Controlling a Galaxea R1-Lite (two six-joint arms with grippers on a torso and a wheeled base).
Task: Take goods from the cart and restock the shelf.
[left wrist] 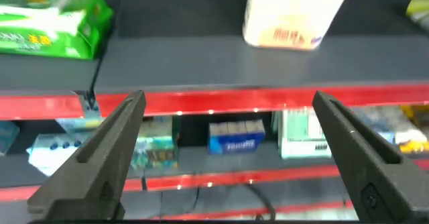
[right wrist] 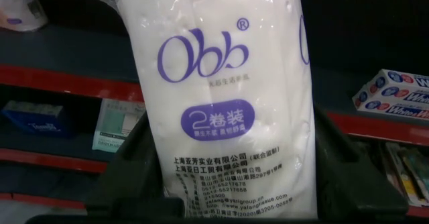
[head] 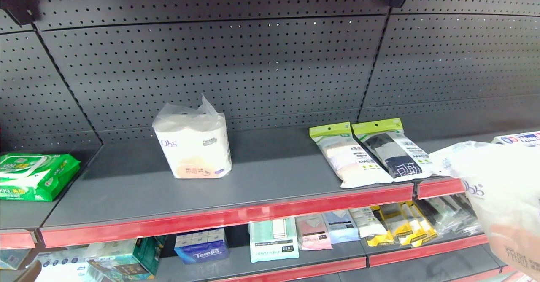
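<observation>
A white two-roll paper pack [right wrist: 228,83] in clear wrap is clamped upright between the dark fingers [right wrist: 134,170] of my right gripper [right wrist: 231,137]. In the head view that pack [head: 502,193] hangs at the lower right, in front of the shelf's red edge. A matching paper pack [head: 192,147] stands on the grey shelf [head: 261,176], left of centre. My left gripper [left wrist: 228,100] is open and empty, level with the red shelf edge [left wrist: 221,102], below the standing paper pack [left wrist: 295,16].
Green wet wipes [head: 33,174] lie on the shelf's left section. Two flat green-topped garment packs [head: 371,153] lie at its right end, and a boxed item [head: 519,138] sits farther right. The lower shelf [head: 295,256] holds tissue packs and bags. Bare shelf lies between paper pack and garment packs.
</observation>
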